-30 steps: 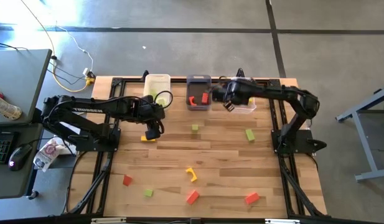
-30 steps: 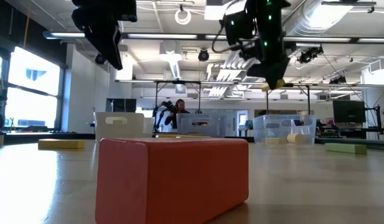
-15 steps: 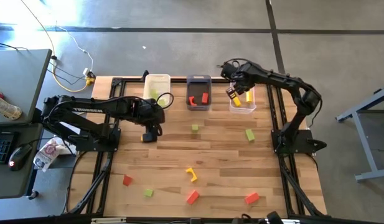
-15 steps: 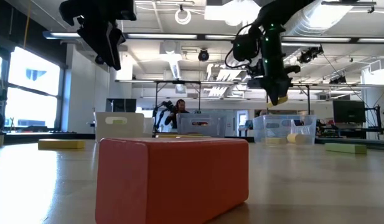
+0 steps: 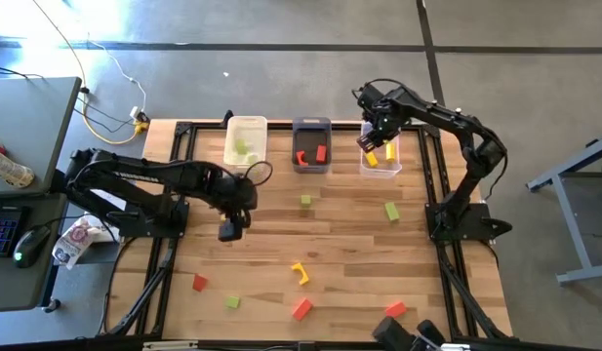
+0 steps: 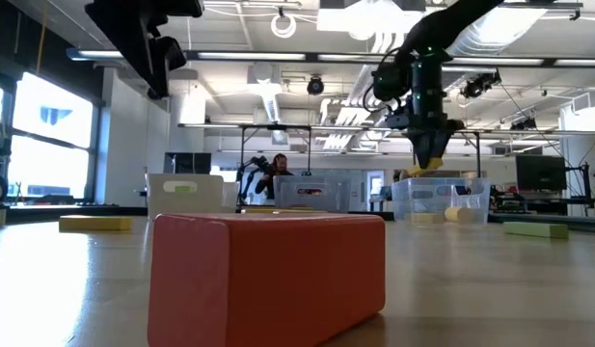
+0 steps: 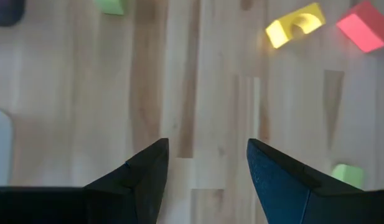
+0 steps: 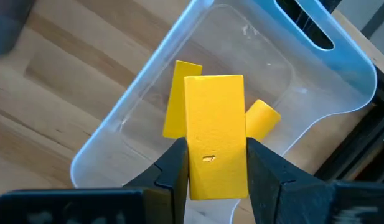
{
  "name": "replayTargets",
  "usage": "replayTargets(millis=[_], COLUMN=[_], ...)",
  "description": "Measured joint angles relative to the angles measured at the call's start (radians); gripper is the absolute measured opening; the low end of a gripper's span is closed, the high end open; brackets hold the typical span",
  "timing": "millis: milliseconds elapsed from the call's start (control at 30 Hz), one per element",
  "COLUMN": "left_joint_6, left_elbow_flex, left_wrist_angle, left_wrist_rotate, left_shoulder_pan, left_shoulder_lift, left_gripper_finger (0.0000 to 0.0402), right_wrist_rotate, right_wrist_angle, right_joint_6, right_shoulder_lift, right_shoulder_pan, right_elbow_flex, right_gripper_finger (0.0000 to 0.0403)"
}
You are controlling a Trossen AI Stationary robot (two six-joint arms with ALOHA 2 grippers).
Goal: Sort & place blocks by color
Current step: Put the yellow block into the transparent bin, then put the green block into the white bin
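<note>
While your right gripper [image 8: 215, 165] pinches a yellow bar [image 8: 215, 135] upright between its fingers, directly above the clear bin [image 8: 316, 68] holding two yellow blocks [image 8: 261, 117], your left gripper [image 7: 207, 168] hovers spread over bare table [image 7: 73, 93], near the yellow angled piece [image 7: 295, 23].

The high view looks straight down on the whole table [image 5: 320, 244]. The low view sits at tabletop level, close behind a red block [image 6: 268, 275], facing the far bins. Each wrist view looks down closely: the left on bare wood, the right into the clear bin [image 8: 266, 68], which the other two views also show.
</note>
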Motion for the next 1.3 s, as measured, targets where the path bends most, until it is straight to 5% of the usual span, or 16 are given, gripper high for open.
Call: replayTargets(millis=[700, 1300], left_joint_6=[-0.281, -0.500], left_elbow_flex=[0.000, 0.001], left_wrist_angle=[0.035, 0.169], left_wrist_rotate=[-0.150, -0.099], left_shoulder_pan=[-0.436, -0.640], left_shoulder_lift=[0.031, 0.281], left_gripper_finger=[0.0204, 0.0204], right_wrist_rotate=[-0.035, 0.011], right_wrist_angle=[-0.001, -0.019], right_joint_6=[-0.099, -0.097], right_shoulder_lift=[0.070, 0.075], right_shoulder_pan=[-0.088, -0.021], right_elbow_flex=[0.000, 0.001], right_gripper_finger=[0.0104, 0.0223])
